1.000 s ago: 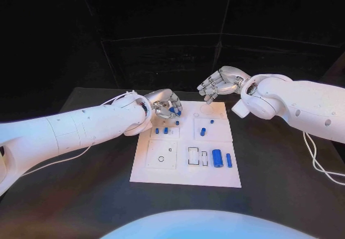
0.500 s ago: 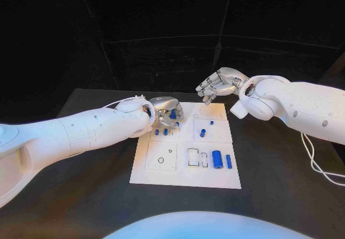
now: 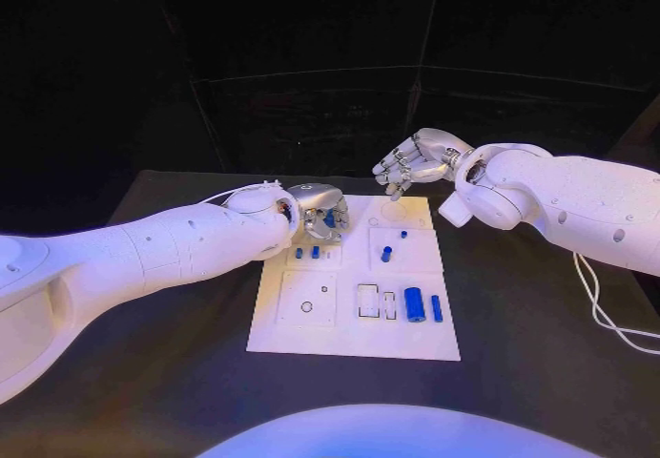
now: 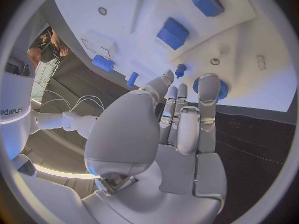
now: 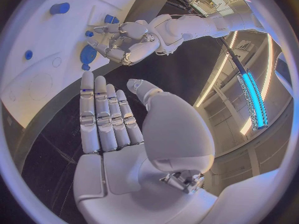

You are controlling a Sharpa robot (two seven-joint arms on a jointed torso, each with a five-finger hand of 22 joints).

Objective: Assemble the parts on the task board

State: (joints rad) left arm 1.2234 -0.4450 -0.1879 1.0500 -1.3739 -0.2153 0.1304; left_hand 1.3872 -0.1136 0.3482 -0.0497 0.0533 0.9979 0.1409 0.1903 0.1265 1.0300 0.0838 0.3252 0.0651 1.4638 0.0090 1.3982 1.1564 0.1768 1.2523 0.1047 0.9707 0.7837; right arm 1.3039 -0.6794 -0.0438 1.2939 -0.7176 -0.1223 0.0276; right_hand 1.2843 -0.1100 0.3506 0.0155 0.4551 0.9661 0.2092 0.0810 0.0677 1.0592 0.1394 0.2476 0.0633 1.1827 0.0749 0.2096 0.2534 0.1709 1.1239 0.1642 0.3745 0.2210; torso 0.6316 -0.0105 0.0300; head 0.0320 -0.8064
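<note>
- The left hand (image 3: 317, 208) hovers low over the far left corner of the white board (image 3: 289, 334), its fingers (image 4: 209, 92) held close together and curled. They lie just beside a round blue disc (image 4: 219, 89) there. Whether they press on it or only hover I cannot tell; nothing looks pinched. My guess is that the hand is there to seat or fetch that disc.
- Just nearer than that hand, two short blue pegs (image 3: 305, 253) stand side by side in the board, upright, long axes pointing up out of their holes.
- Near the middle, another small blue peg (image 3: 386, 254) sits on a raised white square, long axis pointing up.
- Further right and nearer, a thick blue cylinder (image 3: 414, 304) and a thin blue rod (image 3: 436, 307) lie flat, side by side, both lengthwise along the board beside open slots, probably waiting to be fitted.
- The right hand (image 3: 413, 164) is raised above the far edge of the board, fingers (image 5: 99, 114) together and straight, holding nothing; it seems parked clear while the other hand works over the white board.
</note>
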